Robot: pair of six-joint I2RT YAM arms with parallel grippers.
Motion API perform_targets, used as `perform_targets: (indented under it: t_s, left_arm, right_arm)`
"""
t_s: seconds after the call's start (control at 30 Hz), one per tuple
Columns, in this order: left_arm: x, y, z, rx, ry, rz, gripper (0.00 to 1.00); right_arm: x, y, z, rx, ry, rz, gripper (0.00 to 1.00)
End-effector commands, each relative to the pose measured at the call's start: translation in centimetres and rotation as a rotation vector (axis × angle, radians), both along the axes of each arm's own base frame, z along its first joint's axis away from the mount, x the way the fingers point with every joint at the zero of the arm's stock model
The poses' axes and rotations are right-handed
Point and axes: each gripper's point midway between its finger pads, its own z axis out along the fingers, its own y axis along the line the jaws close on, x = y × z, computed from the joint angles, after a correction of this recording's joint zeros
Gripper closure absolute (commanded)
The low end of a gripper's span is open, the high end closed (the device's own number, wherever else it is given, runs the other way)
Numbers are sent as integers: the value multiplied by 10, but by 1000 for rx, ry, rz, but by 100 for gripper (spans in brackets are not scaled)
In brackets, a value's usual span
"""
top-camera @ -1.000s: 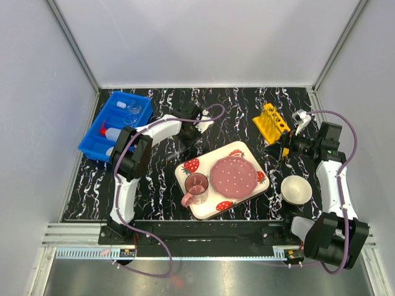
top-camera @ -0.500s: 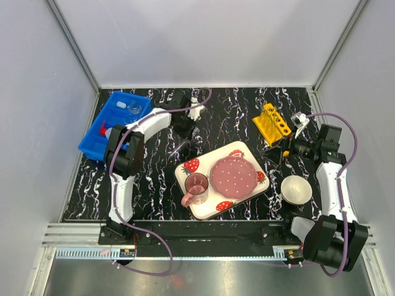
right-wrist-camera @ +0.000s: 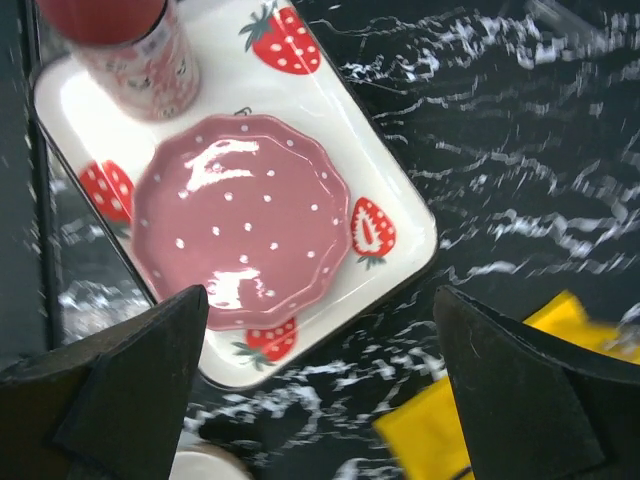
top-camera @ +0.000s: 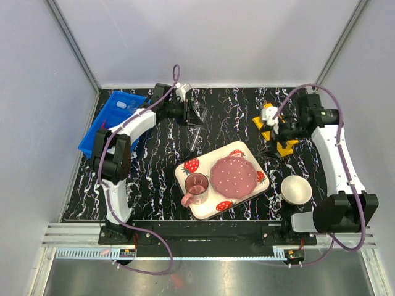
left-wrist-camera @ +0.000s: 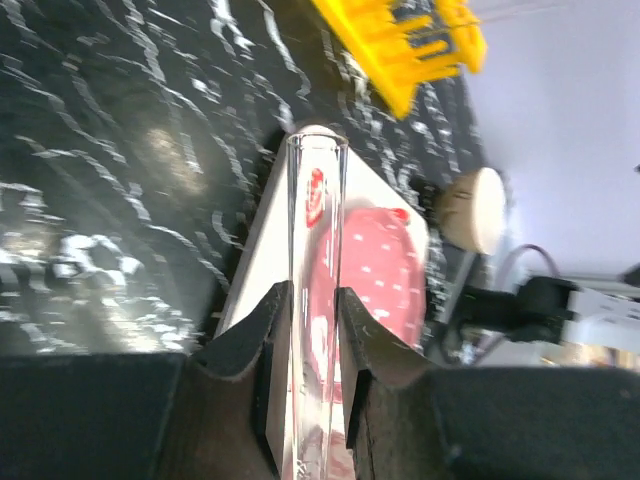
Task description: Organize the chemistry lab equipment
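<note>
My left gripper (top-camera: 195, 119) is shut on a thin clear glass tube (top-camera: 195, 139), held above the table behind the strawberry tray. In the left wrist view the tube (left-wrist-camera: 316, 260) runs straight out between the closed fingers (left-wrist-camera: 250, 340), with its open end toward the yellow holed rack (left-wrist-camera: 405, 40). My right gripper (top-camera: 275, 137) is open and empty, hanging over the yellow rack (top-camera: 284, 147) and hiding most of it. In the right wrist view its fingers (right-wrist-camera: 525, 390) stand wide apart, with a corner of the rack (right-wrist-camera: 480, 430) below. Clear glassware (top-camera: 123, 106) lies in the blue bin (top-camera: 110, 108).
The strawberry-print tray (top-camera: 201, 210) with a pink plate (top-camera: 233, 176) and a pink cup (top-camera: 196, 186) sits at the centre front. A white bowl (top-camera: 296, 189) stands to its right. The left arm crosses over the blue bin at the back left.
My left arm swung toward the back, carrying the tube. My right arm moved back and left, from beside the yellow rack to over it.
</note>
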Motion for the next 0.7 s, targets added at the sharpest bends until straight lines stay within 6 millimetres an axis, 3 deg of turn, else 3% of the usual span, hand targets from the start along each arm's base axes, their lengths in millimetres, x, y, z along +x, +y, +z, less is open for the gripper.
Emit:
perform_targets:
  t_s: [0.0,0.03,0.2,0.33,0.53,0.67]
  left_arm:
    - [-35,-34,57,-256,126,-127,86]
    - [-40,-37,59,-268,134,-141,86]
    - [-70,-63,72,-344,208,-228,86]
    - [-90,-78,78,-375,240,-281,85]
    - [-109,-85,78,-388,274,-319,86]
    - [-121,-88,76,-384,280,-345,86]
  right_arm:
    - [-40,16,0,-298,-163,374,0]
    - [-33,16,0,-363,-220,410,0]
    - [-21,66,16,-484,-501,637,0]
    - [-24,118,16,-555,-696,804,0]
    - [-30,135,-15,-699,-752,970,1]
    - [-27,148,-20,-690,-812,969,2]
